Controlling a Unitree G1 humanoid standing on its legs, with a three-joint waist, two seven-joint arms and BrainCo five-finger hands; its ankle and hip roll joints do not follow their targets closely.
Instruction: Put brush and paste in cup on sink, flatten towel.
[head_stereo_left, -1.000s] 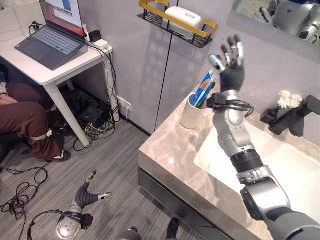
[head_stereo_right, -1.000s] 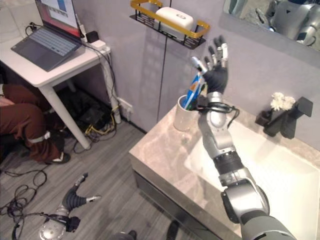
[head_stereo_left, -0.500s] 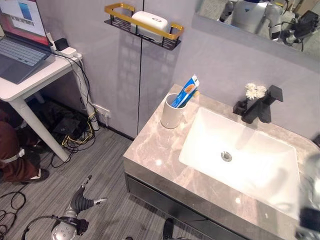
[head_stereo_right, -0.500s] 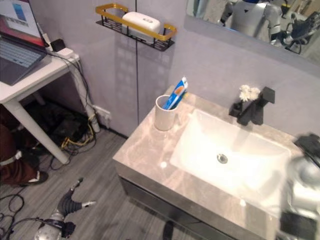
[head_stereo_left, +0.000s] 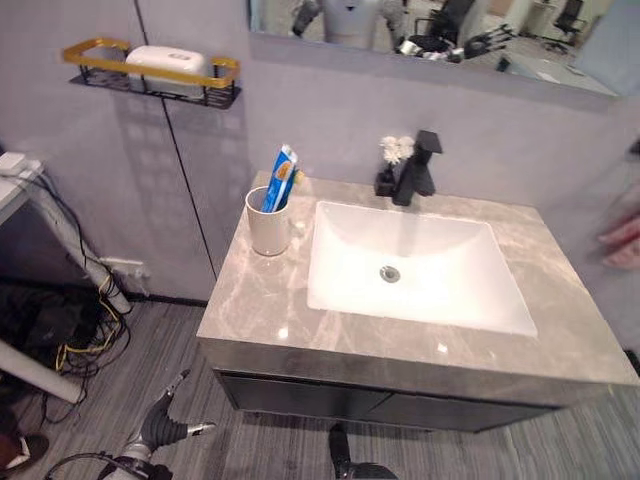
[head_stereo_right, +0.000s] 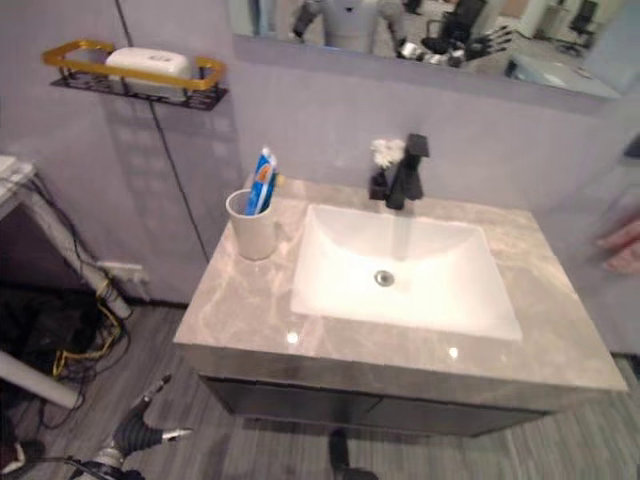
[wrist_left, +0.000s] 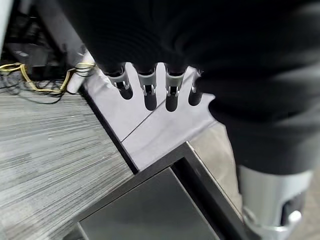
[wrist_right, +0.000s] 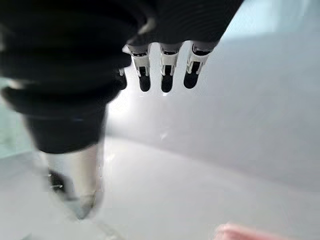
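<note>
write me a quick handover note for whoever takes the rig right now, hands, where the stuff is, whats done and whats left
Left hand: hangs low over the floor in front of the vanity, fingers relaxed, holding nothing.
Right hand: fingers straight in its wrist view, empty, facing a pale wall; something pink lies at the edge of that view.
Cup: upright on the counter, left of the basin, with the toothpaste standing in it. The brush cannot be told apart in the cup.
Done: paste in the cup.
Left: confirm the brush, then flatten the towel, possibly the blurred pink cloth at the right edge of the eye views.
</note>
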